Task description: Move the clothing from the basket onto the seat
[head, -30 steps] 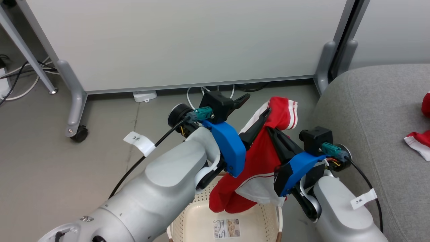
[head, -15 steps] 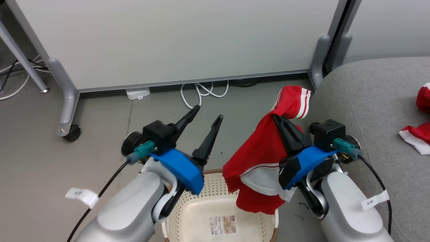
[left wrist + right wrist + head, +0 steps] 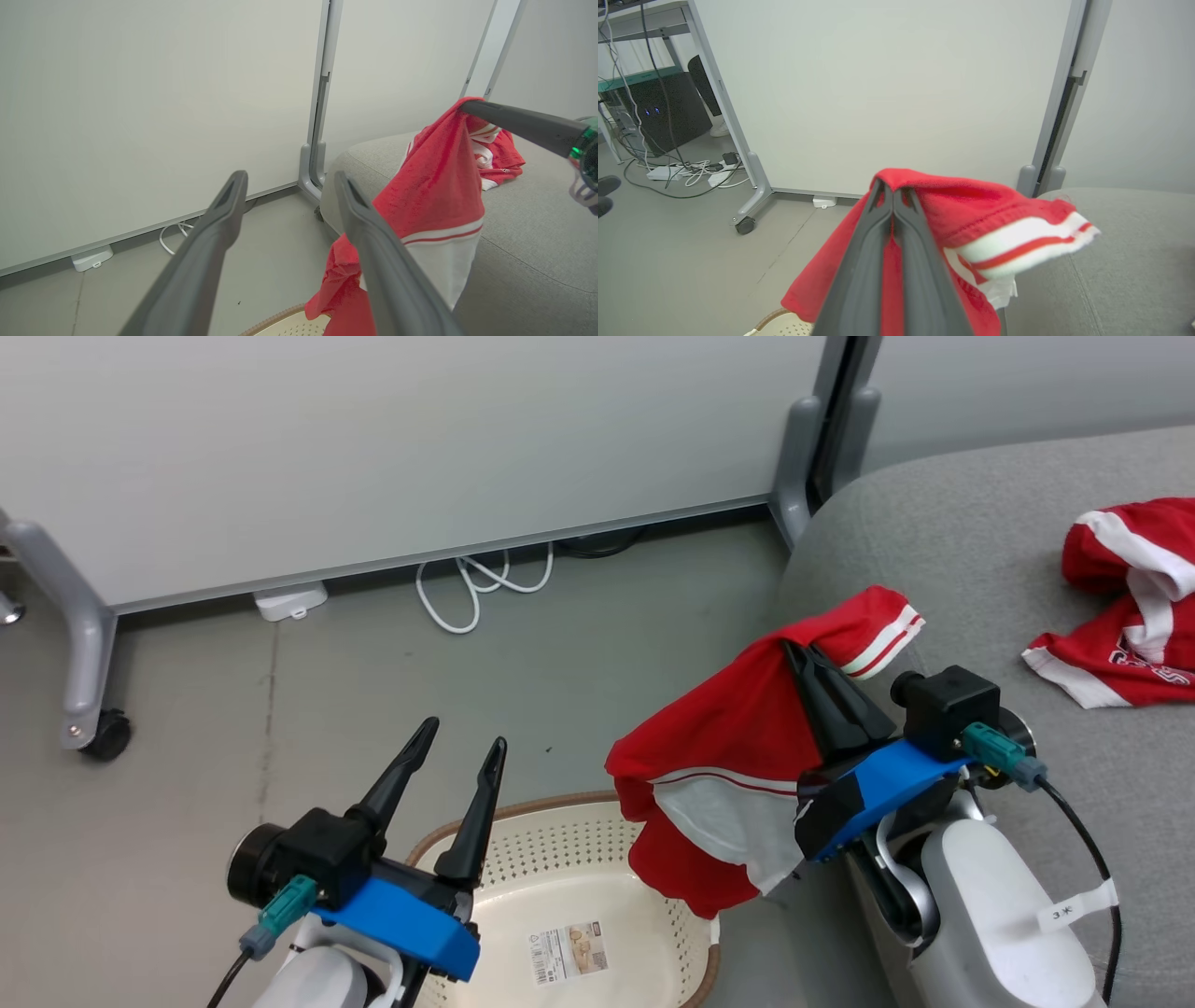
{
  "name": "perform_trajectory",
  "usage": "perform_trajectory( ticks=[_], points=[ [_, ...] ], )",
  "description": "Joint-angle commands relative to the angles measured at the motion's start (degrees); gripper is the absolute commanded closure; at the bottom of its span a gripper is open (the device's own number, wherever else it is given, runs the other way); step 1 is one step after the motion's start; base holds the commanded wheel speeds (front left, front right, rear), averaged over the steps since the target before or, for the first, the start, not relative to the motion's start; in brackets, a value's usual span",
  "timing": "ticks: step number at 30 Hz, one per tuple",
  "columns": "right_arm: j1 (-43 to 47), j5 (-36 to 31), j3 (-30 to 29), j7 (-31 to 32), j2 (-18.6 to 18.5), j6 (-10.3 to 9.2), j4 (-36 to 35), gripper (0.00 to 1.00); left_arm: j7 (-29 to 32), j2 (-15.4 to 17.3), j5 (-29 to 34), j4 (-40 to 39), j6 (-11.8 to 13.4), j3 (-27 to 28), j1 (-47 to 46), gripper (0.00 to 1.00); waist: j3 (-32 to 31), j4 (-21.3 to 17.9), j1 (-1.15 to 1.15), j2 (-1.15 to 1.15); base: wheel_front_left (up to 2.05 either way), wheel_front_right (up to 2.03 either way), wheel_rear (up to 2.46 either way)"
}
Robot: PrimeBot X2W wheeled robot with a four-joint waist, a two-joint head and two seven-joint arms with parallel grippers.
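Observation:
A red garment with white panels (image 3: 738, 747) hangs from my right gripper (image 3: 799, 651), which is shut on it, above the right rim of the cream basket (image 3: 560, 831) and beside the grey seat (image 3: 962, 569). The same garment (image 3: 971, 210) drapes over my shut fingers (image 3: 892, 205) in the right wrist view, and it (image 3: 439, 186) shows in the left wrist view too. A second red garment (image 3: 1120, 597) lies on the seat at the right. My left gripper (image 3: 462, 733) is open and holds nothing, above the basket's left side; the basket's base shows a label (image 3: 569, 952).
A white partition panel (image 3: 373, 457) on wheeled grey feet (image 3: 89, 709) stands behind, with white cables (image 3: 476, 588) on the floor beneath it. Desks, cables and power strips (image 3: 686, 172) lie further left. Grey floor lies open ahead of the basket.
The head camera has swung right, bringing more of the seat into view. My left arm has pulled back off the garment and lowered, open. My right gripper has carried the garment toward the seat.

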Motion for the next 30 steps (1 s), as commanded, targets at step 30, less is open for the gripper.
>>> perform_trajectory(
  ticks=[30],
  points=[
    [6.28,1.46,-6.56,-0.41,0.00,0.03,-9.30,1.00,-0.14,-3.27,9.33,-1.61,-4.89,9.85,5.00,0.00,4.54,-19.51,0.00,0.00,0.00,0.00,0.00]
  ],
)
